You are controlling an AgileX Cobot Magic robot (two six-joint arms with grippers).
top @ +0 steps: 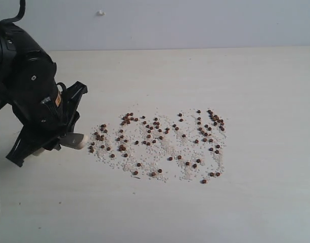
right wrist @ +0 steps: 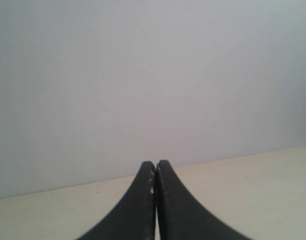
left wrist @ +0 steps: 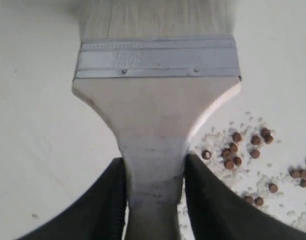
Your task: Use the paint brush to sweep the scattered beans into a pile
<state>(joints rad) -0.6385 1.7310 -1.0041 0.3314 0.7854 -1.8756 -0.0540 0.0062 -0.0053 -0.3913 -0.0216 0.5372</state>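
Left pincer [left wrist: 155,160] grips paint brush [left wrist: 155,105]: cream handle, silver band, whitish bristles.

Tiny reddish-brown beans [top: 156,123] lie scattered, unpiled, with the cream-handled paint brush [left wrist: 155,110] at their edge

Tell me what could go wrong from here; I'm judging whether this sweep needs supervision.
The beans are round and spread wide, so a quick stroke may roll some away. The jaws pinch only the narrow handle of the brush; pressing on the table could twist it.
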